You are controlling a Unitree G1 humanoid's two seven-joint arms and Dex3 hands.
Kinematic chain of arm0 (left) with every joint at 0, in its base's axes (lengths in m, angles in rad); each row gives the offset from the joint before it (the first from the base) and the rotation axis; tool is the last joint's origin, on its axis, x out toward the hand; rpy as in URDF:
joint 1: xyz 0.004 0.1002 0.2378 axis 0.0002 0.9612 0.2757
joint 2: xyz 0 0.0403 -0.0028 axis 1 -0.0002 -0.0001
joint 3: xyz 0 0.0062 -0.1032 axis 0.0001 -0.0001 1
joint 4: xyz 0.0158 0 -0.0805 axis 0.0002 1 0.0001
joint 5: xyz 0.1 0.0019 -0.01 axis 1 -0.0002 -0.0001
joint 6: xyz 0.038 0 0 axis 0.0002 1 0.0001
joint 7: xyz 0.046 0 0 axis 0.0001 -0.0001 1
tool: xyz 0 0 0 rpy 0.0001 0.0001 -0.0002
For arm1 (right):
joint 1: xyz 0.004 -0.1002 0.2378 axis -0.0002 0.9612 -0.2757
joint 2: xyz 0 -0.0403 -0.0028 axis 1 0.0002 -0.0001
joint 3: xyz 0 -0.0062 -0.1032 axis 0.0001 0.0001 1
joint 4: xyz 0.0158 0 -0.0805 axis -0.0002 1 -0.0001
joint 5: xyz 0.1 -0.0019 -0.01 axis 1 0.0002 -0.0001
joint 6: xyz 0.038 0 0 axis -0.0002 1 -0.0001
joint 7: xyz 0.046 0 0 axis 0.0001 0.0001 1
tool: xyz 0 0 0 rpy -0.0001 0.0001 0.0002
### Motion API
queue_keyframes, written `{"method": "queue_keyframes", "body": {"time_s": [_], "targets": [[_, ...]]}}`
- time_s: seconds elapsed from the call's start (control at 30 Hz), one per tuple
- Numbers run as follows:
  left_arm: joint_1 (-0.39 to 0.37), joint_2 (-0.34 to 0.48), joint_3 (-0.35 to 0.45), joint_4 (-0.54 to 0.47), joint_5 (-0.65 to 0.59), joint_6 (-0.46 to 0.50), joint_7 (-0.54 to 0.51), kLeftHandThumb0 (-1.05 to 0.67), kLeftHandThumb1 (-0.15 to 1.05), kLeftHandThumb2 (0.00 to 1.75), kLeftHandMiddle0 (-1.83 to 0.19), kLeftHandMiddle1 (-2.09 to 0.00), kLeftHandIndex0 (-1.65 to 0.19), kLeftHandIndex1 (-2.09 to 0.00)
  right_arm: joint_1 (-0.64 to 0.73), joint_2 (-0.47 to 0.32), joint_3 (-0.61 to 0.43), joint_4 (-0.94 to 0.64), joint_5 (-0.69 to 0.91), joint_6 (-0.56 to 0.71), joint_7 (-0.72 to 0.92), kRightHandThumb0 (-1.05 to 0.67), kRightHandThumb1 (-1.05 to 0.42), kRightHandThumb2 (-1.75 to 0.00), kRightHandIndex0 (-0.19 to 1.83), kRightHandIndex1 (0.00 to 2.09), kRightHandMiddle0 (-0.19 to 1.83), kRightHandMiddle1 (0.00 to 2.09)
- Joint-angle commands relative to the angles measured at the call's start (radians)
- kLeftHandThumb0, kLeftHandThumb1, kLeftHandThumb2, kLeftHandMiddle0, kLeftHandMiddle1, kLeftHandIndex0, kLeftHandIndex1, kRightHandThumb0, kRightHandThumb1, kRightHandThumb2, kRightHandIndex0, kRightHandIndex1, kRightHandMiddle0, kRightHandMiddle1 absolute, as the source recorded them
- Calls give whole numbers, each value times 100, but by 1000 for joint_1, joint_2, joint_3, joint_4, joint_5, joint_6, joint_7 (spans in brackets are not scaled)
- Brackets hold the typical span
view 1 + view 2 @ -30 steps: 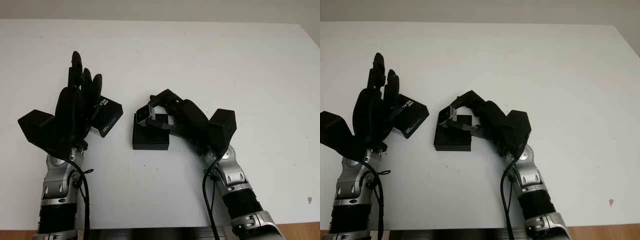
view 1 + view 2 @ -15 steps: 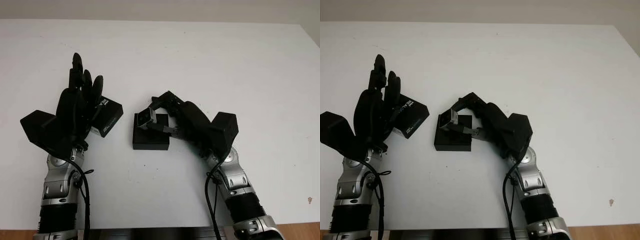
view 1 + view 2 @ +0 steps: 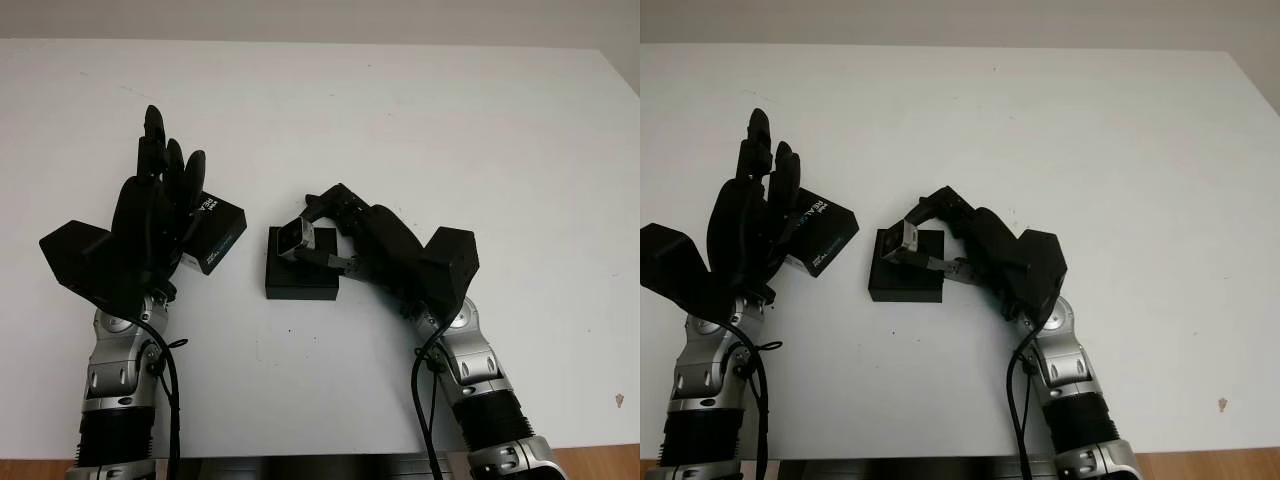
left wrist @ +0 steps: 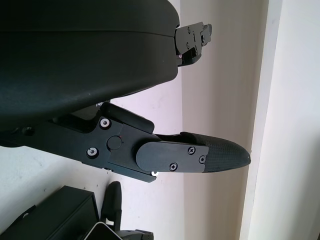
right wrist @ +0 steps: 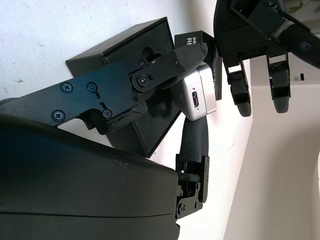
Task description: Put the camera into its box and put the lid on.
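My right hand [image 3: 318, 232] is shut on the small silver camera [image 3: 293, 238], holding it just over the far left part of the open black box [image 3: 300, 272] at the table's middle. The right wrist view shows the camera [image 5: 199, 95] pinched between fingers [image 5: 145, 80] above the box [image 5: 125, 50]. The black printed lid [image 3: 215, 232] lies to the left of the box. My left hand [image 3: 160, 190] is open and raised upright beside the lid, partly covering its left end.
The white table [image 3: 420, 120] stretches wide behind and to the right of the box. A pale wall borders its far edge.
My right hand has shifted the camera slightly toward the box's middle. The left hand and lid have stayed put.
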Motion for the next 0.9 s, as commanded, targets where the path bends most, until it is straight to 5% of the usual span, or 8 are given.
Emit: {"method": "queue_keyframes", "body": {"time_s": [0.0, 0.87], "targets": [[10, -6, 6, -6, -11, -11, 0, -74, 105, 32, 19, 0, 19, 0, 32, -5, 7, 8, -5, 2, 0, -42, -105, -11, -19, 72, 18, 195], [9, -1, -3, 2, 6, -14, 0, -74, 105, 35, 19, 0, 19, 0, 69, -18, 37, 37, -45, -48, 22, -47, -105, -10, -19, 80, 22, 195]]}}
